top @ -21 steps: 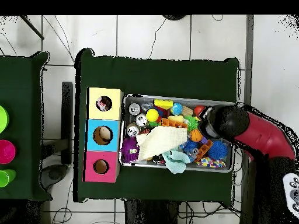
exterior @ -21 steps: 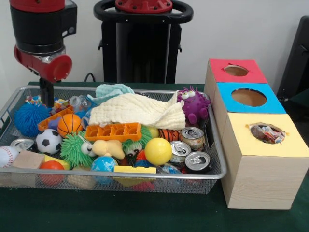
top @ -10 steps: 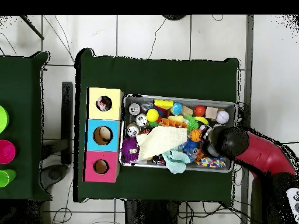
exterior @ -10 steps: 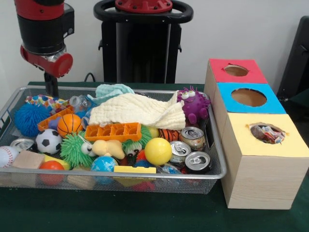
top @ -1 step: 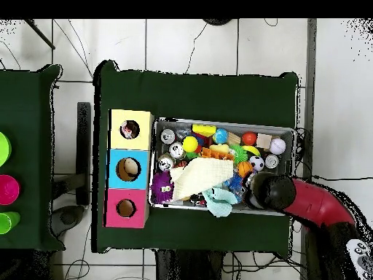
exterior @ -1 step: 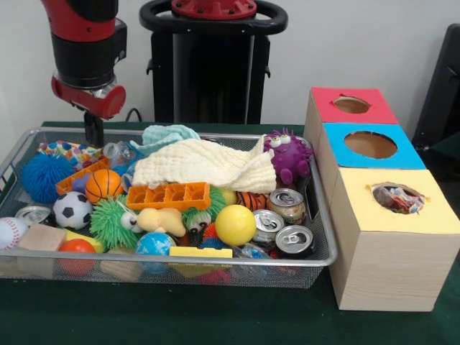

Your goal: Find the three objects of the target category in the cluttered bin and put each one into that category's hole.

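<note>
A wire mesh bin point(exterior @ -1 step: 180, 260) holds mixed clutter: three drink cans point(exterior @ -1 step: 287, 203) at its right end, a yellow ball point(exterior @ -1 step: 235, 224), a small basketball point(exterior @ -1 step: 103, 185), a soccer ball point(exterior @ -1 step: 72, 210), an orange tray point(exterior @ -1 step: 168, 195), a cream cloth point(exterior @ -1 step: 205, 164) and a purple monster toy point(exterior @ -1 step: 289, 156). My gripper point(exterior @ -1 step: 93, 131) hangs at the bin's back left rim, above a patterned wrapper, holding nothing that I can see. From overhead the arm point(top @ -1 step: 268, 192) covers the bin's lower right part. Beside the bin stand a red box point(exterior @ -1 step: 352, 105), a blue box point(exterior @ -1 step: 370, 144) and a yellow box point(exterior @ -1 step: 397, 197), each with a hole.
A fourth can point(exterior @ -1 step: 32, 214), a baseball point(exterior @ -1 step: 10, 231), a blue spiky ball point(exterior @ -1 step: 39, 177) and a wooden block point(exterior @ -1 step: 42, 238) lie at the bin's left end. The yellow box's hole shows wrappers inside. A second green table point(top @ -1 step: 22, 157) with coloured cups stands at the overhead view's left.
The arm has slid rightward along the bin's back rim in the front view and come down slightly. Overhead, it has shifted toward the bin's lower edge. Nothing in the bin moved.
</note>
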Motion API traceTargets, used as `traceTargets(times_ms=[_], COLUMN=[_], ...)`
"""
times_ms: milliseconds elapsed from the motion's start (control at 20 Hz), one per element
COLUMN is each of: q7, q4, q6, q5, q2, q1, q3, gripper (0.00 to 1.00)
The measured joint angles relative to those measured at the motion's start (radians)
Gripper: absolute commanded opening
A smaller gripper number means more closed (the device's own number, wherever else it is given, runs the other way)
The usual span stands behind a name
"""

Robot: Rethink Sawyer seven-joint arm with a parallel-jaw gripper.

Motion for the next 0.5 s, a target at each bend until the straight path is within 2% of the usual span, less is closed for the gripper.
traceTargets(times_ms=[500], q7=[0.0], q4=[0.008], q6=[-0.021], q5=[-0.076], q2=[0.037], q1=[-0.045], q3=[0.037], gripper=[0.0])
